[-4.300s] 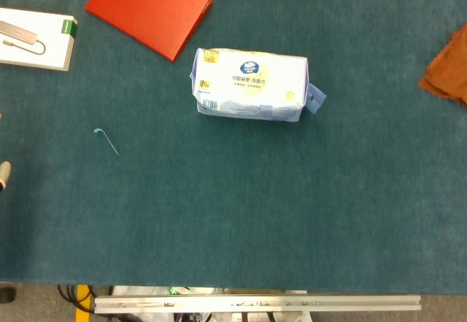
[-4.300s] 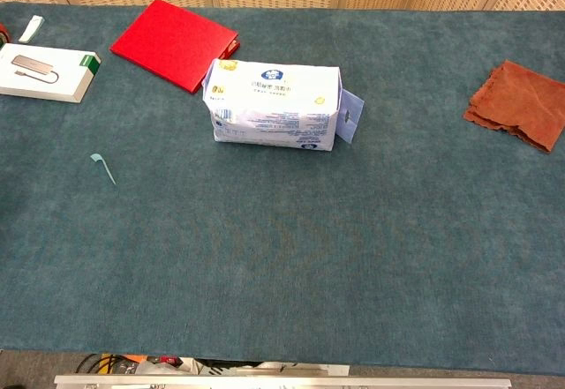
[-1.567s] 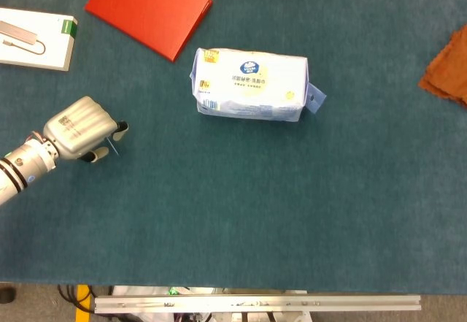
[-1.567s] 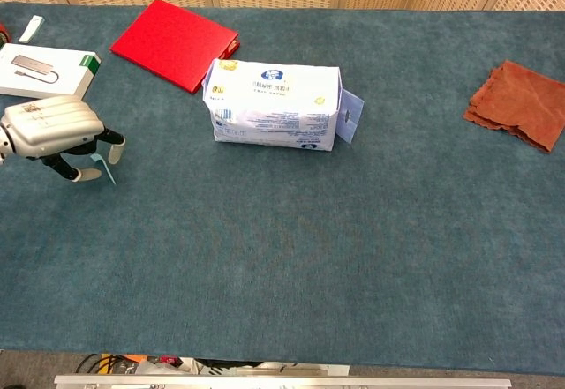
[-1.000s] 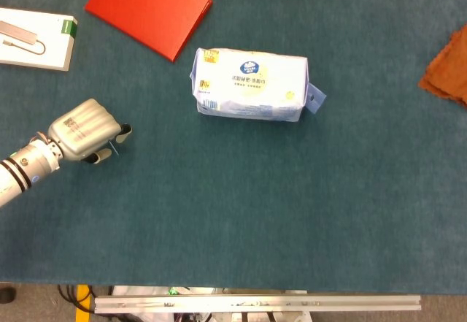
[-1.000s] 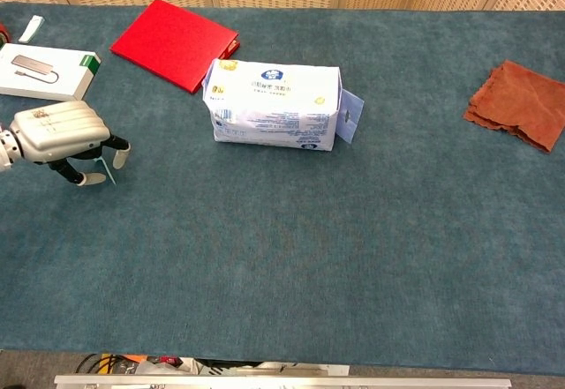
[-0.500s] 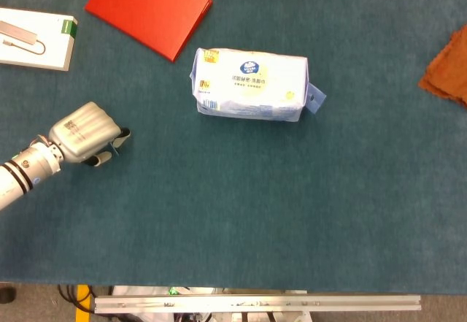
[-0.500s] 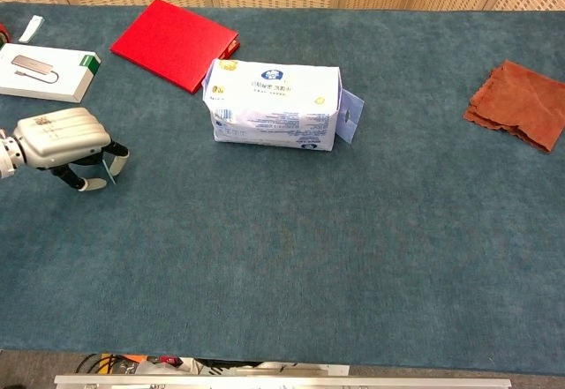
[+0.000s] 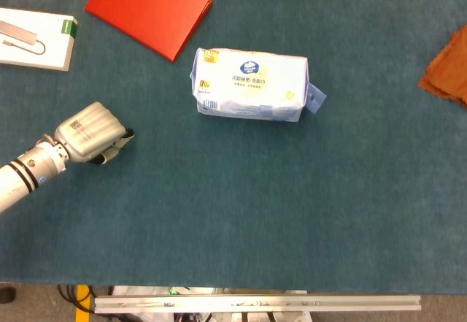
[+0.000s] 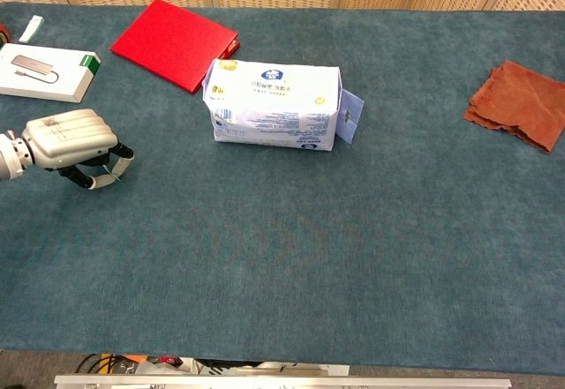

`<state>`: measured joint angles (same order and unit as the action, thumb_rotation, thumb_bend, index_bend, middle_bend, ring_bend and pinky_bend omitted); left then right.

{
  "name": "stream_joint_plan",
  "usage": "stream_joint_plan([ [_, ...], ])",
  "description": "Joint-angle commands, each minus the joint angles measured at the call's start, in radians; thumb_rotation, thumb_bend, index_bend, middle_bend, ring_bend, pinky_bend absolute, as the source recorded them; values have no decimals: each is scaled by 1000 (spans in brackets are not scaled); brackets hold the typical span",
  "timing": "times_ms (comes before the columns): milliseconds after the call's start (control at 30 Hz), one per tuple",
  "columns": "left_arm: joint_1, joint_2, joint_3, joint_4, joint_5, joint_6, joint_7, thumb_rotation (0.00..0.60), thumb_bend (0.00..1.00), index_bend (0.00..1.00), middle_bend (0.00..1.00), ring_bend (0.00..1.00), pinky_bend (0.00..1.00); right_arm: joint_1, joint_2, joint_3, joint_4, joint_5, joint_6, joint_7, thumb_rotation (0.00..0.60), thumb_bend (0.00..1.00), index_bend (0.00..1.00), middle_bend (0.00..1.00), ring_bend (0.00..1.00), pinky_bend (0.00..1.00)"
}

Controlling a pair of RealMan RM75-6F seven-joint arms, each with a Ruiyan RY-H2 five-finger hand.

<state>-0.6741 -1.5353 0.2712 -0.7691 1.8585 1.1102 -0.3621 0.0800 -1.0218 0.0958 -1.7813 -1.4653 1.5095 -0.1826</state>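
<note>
Nearby, left hand (image 10: pixel 72 142) apparently pinching thin strip (image 10: pixel 109 171), tissue pack (image 10: pixel 274 104), red folder (image 10: pixel 175 43).

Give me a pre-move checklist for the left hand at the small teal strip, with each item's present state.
1. Left hand is over the teal strip: ok.
2. Strip pinched firmly in the fingers: cannot tell, fingers curl around it.
3. Strip clear of the table: cannot tell.
4. Tissue pack apart from the hand: ok.
5. White box not touched by the hand: ok.
6. Right hand in view: not ok, neither view shows it.

Overhead head view, oblique chest view
</note>
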Motion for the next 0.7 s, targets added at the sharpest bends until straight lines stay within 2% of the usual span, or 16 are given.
stream_joint_plan([
  [33, -1, -1, -1, -1, -3, -1, 1, 600, 406, 571, 1000, 1000, 977, -1, 1, 0, 1, 0, 1, 3, 600, 299, 161, 269, 219, 257],
  [233, -4, 9, -5, -17, -14, -4, 8, 600, 405, 574, 1000, 1000, 977, -3, 1, 1, 7, -2, 4, 12, 600, 298, 161, 269, 219, 257],
  [400, -11, 56, -24, -91, -30, 21, 6, 600, 405, 574, 1000, 1000, 977, -1, 2, 4, 18, -8, 6, 29, 600, 298, 161, 269, 219, 257],
  [500, -23, 111, -42, -178, -47, 30, -6, 600, 405, 573, 1000, 1000, 977, 6, 6, 8, 24, -11, -1, 37, 600, 298, 162, 269, 219, 257],
  [700, -61, 254, -89, -424, -98, 12, -23, 600, 405, 570, 1000, 1000, 977, 26, 17, 18, 30, -26, -16, 51, 600, 298, 162, 269, 219, 257],
])
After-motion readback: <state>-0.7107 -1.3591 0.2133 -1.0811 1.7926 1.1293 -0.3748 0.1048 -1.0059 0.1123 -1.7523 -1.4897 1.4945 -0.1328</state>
